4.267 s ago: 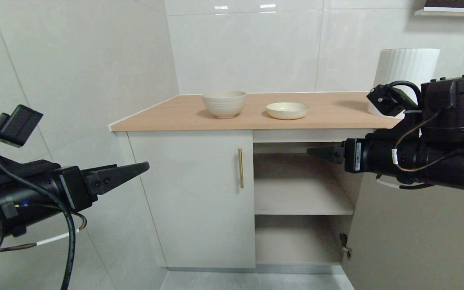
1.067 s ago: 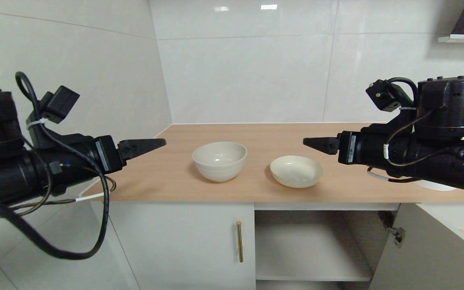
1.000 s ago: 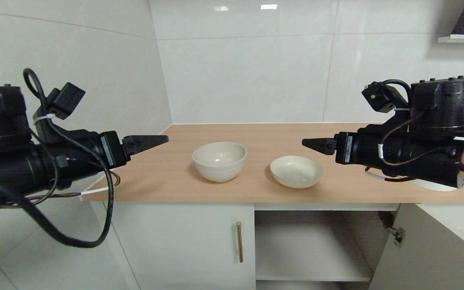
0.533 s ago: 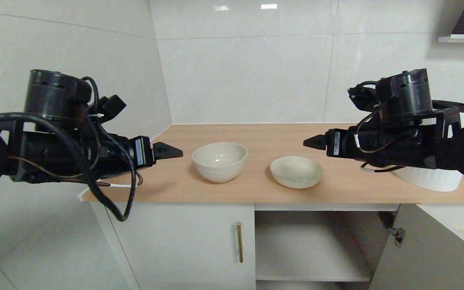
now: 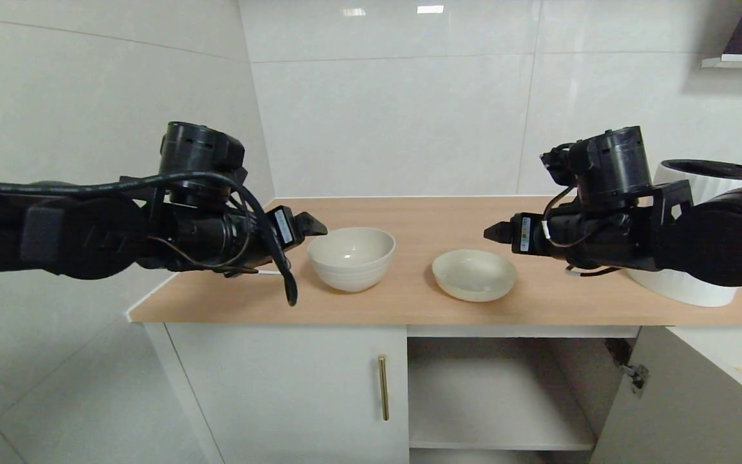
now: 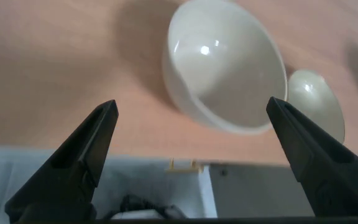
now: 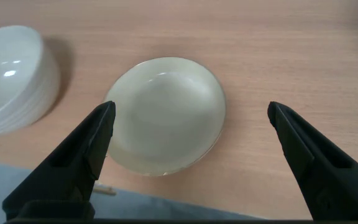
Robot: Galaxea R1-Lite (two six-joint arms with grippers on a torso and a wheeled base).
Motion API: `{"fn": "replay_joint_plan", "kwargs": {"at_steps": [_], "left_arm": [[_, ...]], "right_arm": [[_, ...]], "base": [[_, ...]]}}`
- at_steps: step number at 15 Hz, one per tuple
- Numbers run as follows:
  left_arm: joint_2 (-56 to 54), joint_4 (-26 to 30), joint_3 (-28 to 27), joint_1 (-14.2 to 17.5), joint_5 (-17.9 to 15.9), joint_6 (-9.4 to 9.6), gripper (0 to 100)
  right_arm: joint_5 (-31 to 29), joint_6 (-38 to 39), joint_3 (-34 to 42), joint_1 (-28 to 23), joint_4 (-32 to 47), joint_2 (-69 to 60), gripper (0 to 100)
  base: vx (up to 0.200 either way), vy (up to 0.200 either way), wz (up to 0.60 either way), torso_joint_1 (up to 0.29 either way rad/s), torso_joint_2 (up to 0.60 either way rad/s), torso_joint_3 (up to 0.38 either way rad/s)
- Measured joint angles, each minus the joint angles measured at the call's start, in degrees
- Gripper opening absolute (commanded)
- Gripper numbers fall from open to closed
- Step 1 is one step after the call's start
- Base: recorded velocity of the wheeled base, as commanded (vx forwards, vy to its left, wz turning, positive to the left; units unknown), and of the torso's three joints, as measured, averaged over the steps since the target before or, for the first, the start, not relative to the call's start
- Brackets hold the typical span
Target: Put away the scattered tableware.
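Lining up for the first pick is where you are, by my reading; nothing is lifted yet. Your left gripper (image 5: 312, 227) hangs just beside the deep bowl (image 5: 351, 258), at about rim height on its left side. Its jaws are spread wide and empty, and its wrist view frames the bowl between the two fingers. Your right gripper (image 5: 496, 232) hovers above and just to the right of the shallow dish (image 5: 474, 274), jaws likewise wide with nothing in them. Both pieces stand upright on the wooden counter (image 5: 409, 212), near each other but apart, close to its front edge. Below the dish the cabinet (image 5: 493, 399) stands open with a shelf inside. That looks the likely place for them, though the task doesn't name it. Next you'll probably want one finger inside a rim and one outside, then close on the wall — the bowl's steep side should pinch easily, the dish's low flared rim less so. Mind the white ribbed container (image 5: 699, 290) behind your right arm.
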Motion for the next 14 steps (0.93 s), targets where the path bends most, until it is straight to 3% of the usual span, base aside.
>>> {"fn": "replay_joint_plan", "kwargs": {"at_steps": [3, 6, 7, 14], "left_arm": [[4.3, -4.2, -0.1, -0.2, 2.6, -0.04, 100], [6.8, -4.5, -0.2, -0.3, 2.8, -0.04, 100], [7.2, -4.5, -0.2, -0.3, 2.8, -0.04, 0], [7.2, -4.5, 0.0, -0.2, 2.7, -0.04, 0]], "right_arm": [[-0.2, 0.0, -0.1, -0.3, 0.0, 1.0, 100], [-0.2, 0.0, -0.1, -0.3, 0.0, 1.3, 100], [-0.2, 0.0, -0.1, -0.3, 0.0, 1.4, 100], [-0.2, 0.0, 0.1, -0.2, 0.1, 1.3, 100]], "base": [[0.000, 0.000, 0.00, 0.000, 0.00, 0.000], [0.000, 0.000, 0.00, 0.000, 0.00, 0.000], [0.000, 0.000, 0.00, 0.000, 0.00, 0.000], [0.000, 0.000, 0.00, 0.000, 0.00, 0.000]]}}
